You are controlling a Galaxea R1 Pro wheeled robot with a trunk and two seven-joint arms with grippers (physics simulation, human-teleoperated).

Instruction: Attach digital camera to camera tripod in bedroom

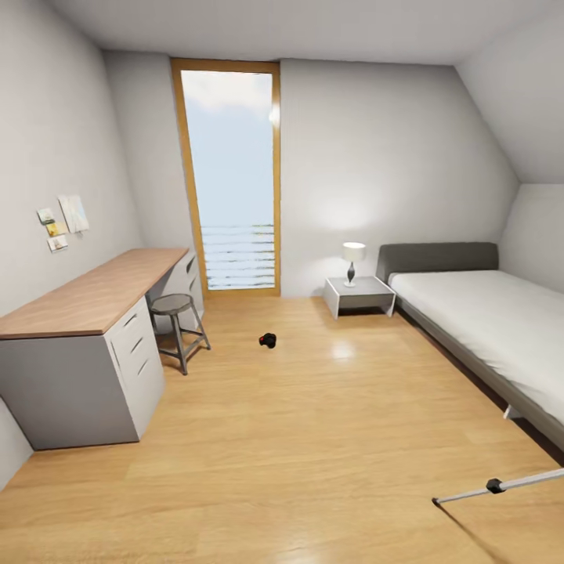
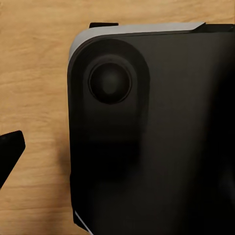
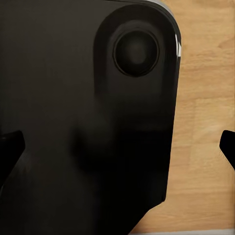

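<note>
The digital camera (image 1: 268, 340), small and black with a touch of red, lies on the light wood floor in the middle of the bedroom, between the stool and the nightstand. One silver leg of the camera tripod (image 1: 501, 485), with a black joint, slants in at the lower right corner, and the rest of it is cut off. In the left wrist view, my left gripper (image 2: 117, 149) hangs over my own black base (image 2: 156, 137), with one dark fingertip (image 2: 10, 152) showing at the edge. My right gripper (image 3: 117, 147) is open, with fingertips (image 3: 10, 147) far apart and nothing between them.
A wood-topped desk (image 1: 94, 294) with white drawers runs along the left wall, with a round metal stool (image 1: 176, 317) beside it. A grey bed (image 1: 493, 321) fills the right side, with a white nightstand (image 1: 359, 294) and lamp (image 1: 352, 261). A tall window (image 1: 231, 172) is at the back.
</note>
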